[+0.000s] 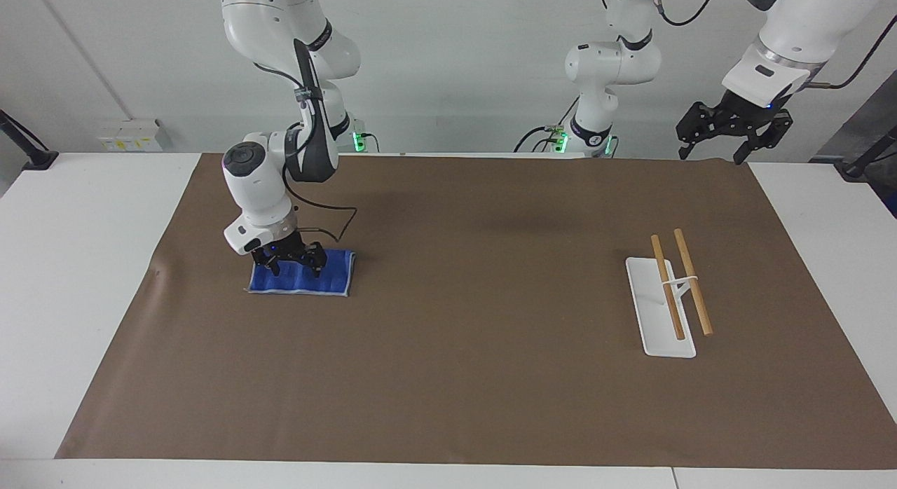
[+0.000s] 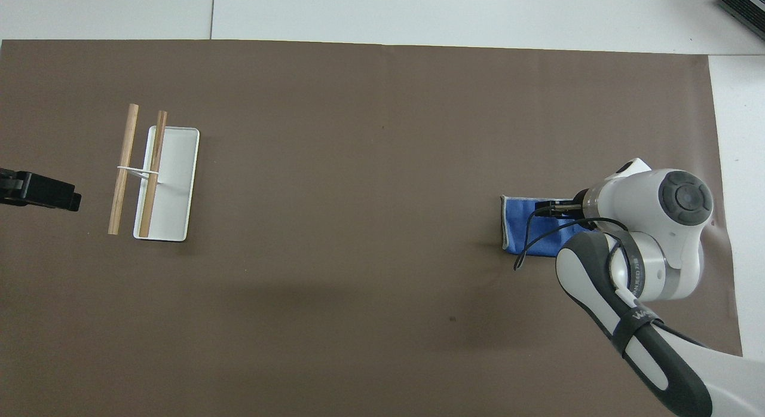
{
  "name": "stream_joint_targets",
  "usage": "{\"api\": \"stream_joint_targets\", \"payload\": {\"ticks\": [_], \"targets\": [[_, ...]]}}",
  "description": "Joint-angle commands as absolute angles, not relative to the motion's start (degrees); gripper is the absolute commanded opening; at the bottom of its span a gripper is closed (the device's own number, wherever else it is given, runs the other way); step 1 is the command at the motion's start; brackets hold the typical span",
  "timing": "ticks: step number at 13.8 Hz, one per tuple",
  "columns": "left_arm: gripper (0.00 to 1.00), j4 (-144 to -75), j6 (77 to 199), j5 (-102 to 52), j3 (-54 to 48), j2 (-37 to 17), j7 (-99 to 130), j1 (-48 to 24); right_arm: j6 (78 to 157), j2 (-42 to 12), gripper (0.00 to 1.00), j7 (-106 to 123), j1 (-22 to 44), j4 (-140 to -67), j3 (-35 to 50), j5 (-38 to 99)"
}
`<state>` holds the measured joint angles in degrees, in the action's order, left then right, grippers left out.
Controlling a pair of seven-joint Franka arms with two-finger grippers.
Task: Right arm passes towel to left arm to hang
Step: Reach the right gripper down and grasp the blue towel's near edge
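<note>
The blue towel (image 1: 331,279) lies flat on the brown mat toward the right arm's end; it also shows in the overhead view (image 2: 519,224). My right gripper (image 1: 294,267) is down on the towel, fingers spread over the half toward the right arm's end of the table, tips at the cloth. In the overhead view its own wrist hides only part of it. My left gripper (image 1: 733,130) waits open in the air over the mat's corner at the left arm's end; its black tip shows in the overhead view (image 2: 45,192).
A white rack base (image 1: 657,333) with two wooden rods (image 1: 692,279) stands on the mat (image 1: 462,349) toward the left arm's end; it also shows in the overhead view (image 2: 176,184). A black cable (image 2: 526,241) hangs from the right wrist over the towel.
</note>
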<state>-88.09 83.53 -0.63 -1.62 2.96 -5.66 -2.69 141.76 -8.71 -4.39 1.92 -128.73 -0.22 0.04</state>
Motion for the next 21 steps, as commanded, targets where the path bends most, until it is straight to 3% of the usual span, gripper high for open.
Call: {"api": "stream_joint_targets", "payload": {"ticks": [1,4,5,6,9,10,12,14,17,21], "targets": [[1.0,-89.2,83.2,0.5,-1.5,4.1,-5.9,-2.8,144.6,-8.5,1.0,-2.1,1.7,-130.8,0.1,1.9],[1.0,-89.2,83.2,0.5,-1.5,4.1,-5.8,-2.8,148.1,-9.0,1.0,-2.4,2.9,-132.7,0.1,2.0],[1.0,-89.2,83.2,0.5,-1.5,4.1,-5.8,-2.8,148.1,-9.1,0.93,-2.4,2.9,-132.7,0.1,2.0],[1.0,-89.2,83.2,0.5,-1.5,4.1,-5.8,-2.8,148.1,-9.2,0.75,-2.5,3.1,-132.7,0.1,2.0],[1.0,-89.2,83.2,0.5,-1.5,4.1,-5.9,-2.8,148.1,-9.2,0.34,-2.6,3.1,-132.6,0.1,2.0],[1.0,-89.2,83.2,0.5,-1.5,4.1,-5.9,-2.8,148.1,-9.2,0.26,-2.6,3.1,-132.6,0.1,2.0],[1.0,-89.2,83.2,0.5,-1.5,4.1,-5.8,-2.8,148.1,-9.2,0.25,-2.5,3.1,-132.6,0.1,2.0],[1.0,-89.2,83.2,0.5,-1.5,4.1,-5.9,-2.8,148.1,-9.3,0.0,-2.7,3.1,-132.6,0.1,2.1],[1.0,-89.2,83.2,0.5,-1.5,4.1,-5.9,-2.8,145.7,-9.1,0.0,-2.1,3.2,-130.1,0.1,2.1],[1.0,-89.2,83.2,0.5,-1.5,4.1,-5.8,-2.8,136.5,-9.1,0.0,1.2,3.1,-120.5,2.9,7.8]]}}
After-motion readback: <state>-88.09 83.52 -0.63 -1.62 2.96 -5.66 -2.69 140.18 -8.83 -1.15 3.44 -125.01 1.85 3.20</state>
